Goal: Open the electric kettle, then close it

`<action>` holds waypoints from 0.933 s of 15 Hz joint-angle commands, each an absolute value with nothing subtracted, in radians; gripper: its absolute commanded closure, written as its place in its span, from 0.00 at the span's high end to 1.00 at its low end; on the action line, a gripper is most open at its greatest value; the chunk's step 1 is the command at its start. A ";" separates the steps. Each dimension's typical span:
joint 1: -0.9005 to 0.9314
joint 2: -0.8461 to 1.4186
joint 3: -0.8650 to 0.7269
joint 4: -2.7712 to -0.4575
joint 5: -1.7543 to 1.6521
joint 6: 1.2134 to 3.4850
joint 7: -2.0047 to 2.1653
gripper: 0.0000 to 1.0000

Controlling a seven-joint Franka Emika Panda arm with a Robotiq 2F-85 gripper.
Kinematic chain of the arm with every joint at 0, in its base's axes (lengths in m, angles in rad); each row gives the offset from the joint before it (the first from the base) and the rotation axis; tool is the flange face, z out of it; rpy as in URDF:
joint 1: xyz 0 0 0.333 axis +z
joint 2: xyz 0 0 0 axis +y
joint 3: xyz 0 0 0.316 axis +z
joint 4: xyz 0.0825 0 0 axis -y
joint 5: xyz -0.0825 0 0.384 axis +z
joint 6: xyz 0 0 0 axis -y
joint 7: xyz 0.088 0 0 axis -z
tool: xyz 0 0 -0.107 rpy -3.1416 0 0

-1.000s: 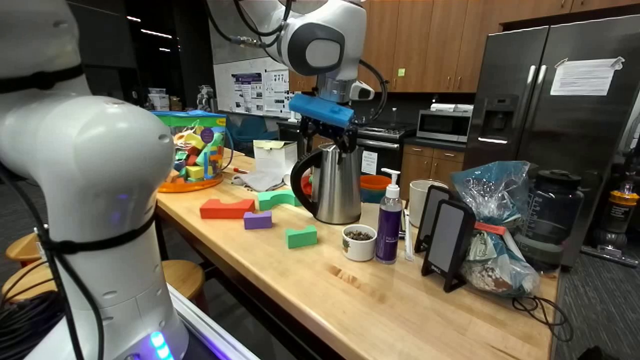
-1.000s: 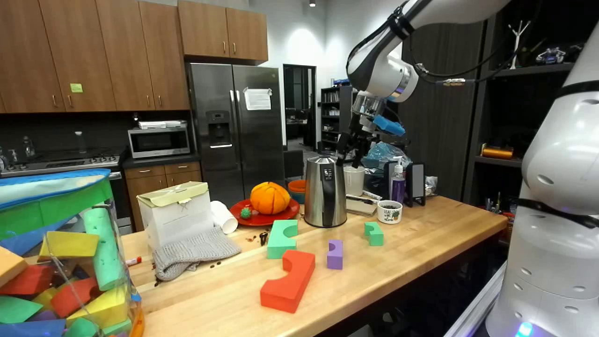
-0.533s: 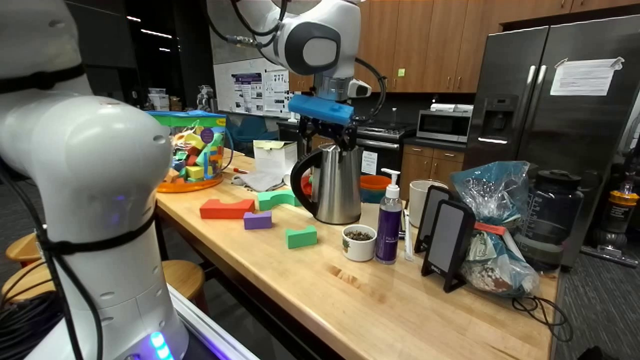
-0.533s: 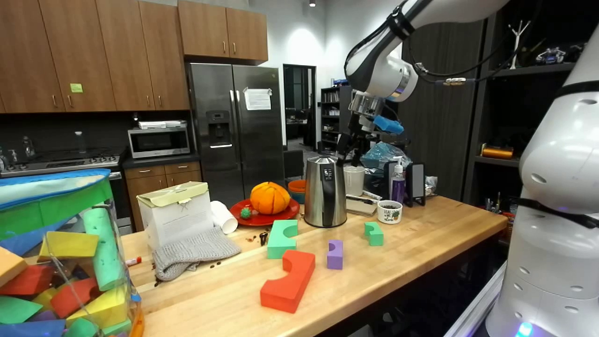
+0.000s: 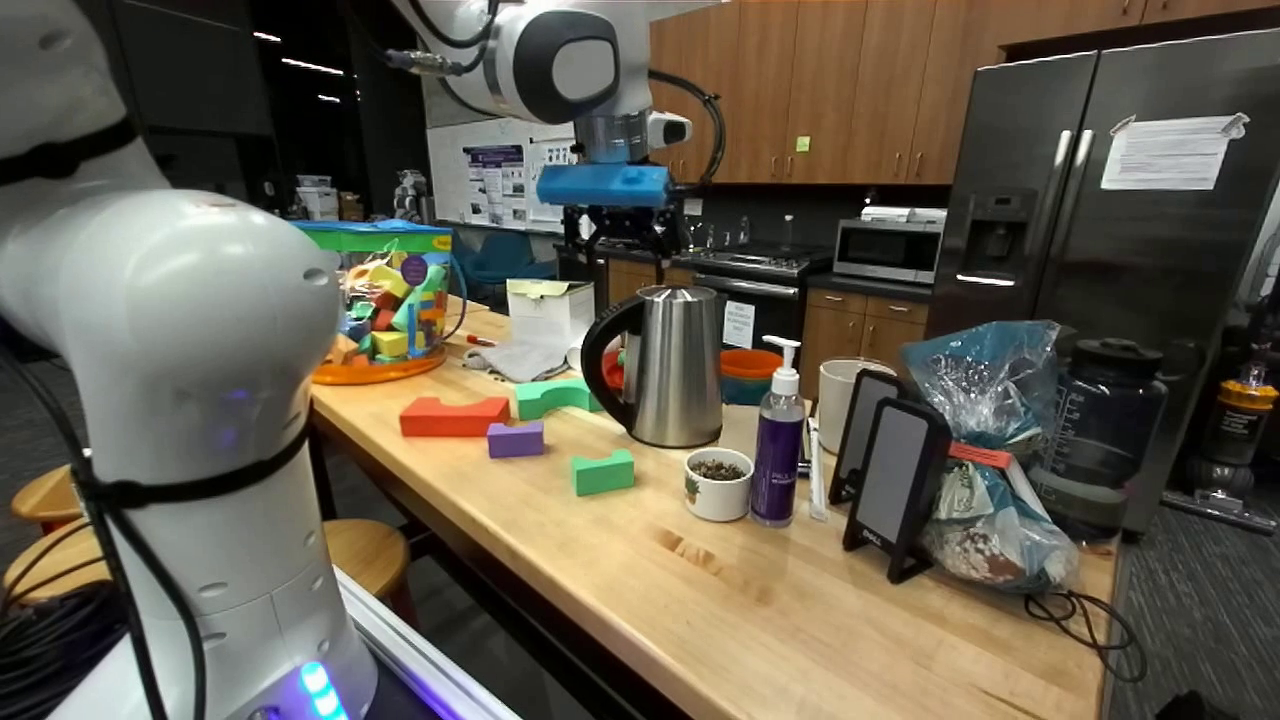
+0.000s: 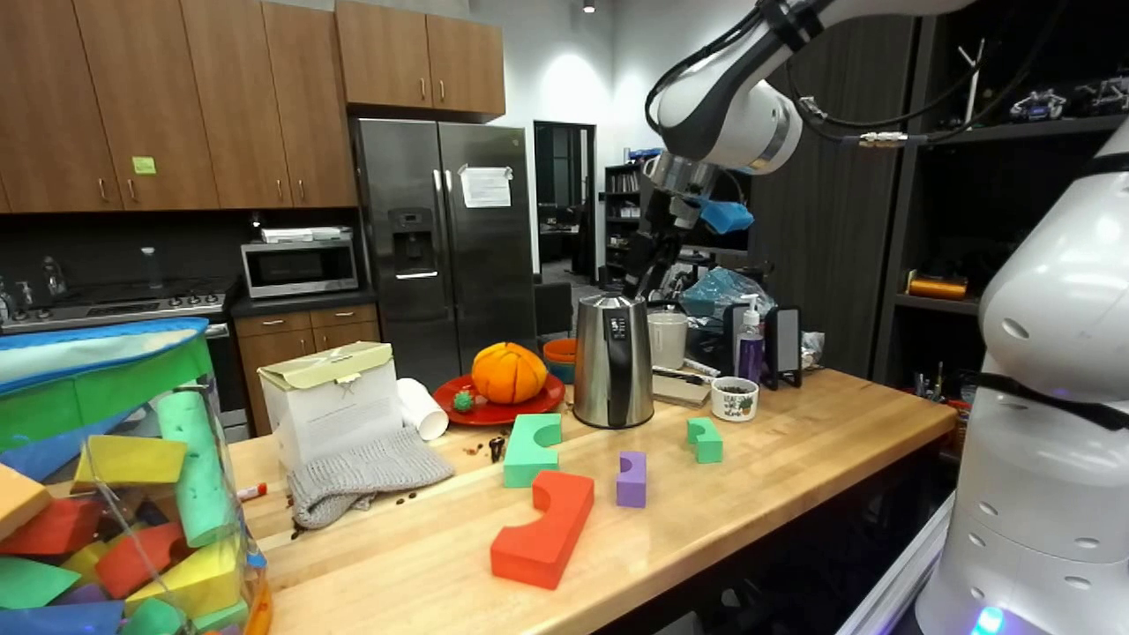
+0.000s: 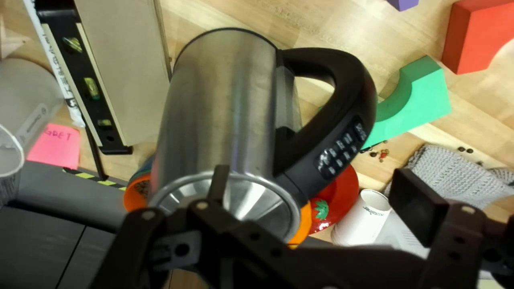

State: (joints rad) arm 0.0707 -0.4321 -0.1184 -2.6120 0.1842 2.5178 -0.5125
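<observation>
Electric kettle (image 6: 602, 363) stands near the far edge of our desk (image 6: 794, 441), lid (image 7: 263, 204) looking shut. Our gripper (image 7: 319, 186) hangs by its top, spread wide, empty. We're probably at opening; next we must lift that lid.

Kettle (image 7: 225, 112) apparently blocks passage below the pincer (image 7: 315, 192)

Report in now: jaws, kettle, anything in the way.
Jaws open, empty, close to the lid. Kettle upright on the table, lid shut. Nothing seen blocking the lid.
</observation>
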 commanded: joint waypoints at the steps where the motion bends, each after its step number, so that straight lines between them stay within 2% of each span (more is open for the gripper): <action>1: 0.088 -0.517 -0.047 -2.665 0.106 2.551 -0.414 1.00; 10: 0.047 -0.418 0.032 -2.610 -0.114 2.757 -0.267 1.00; 14: 0.018 -0.316 -0.007 -2.522 -0.177 2.713 -0.312 1.00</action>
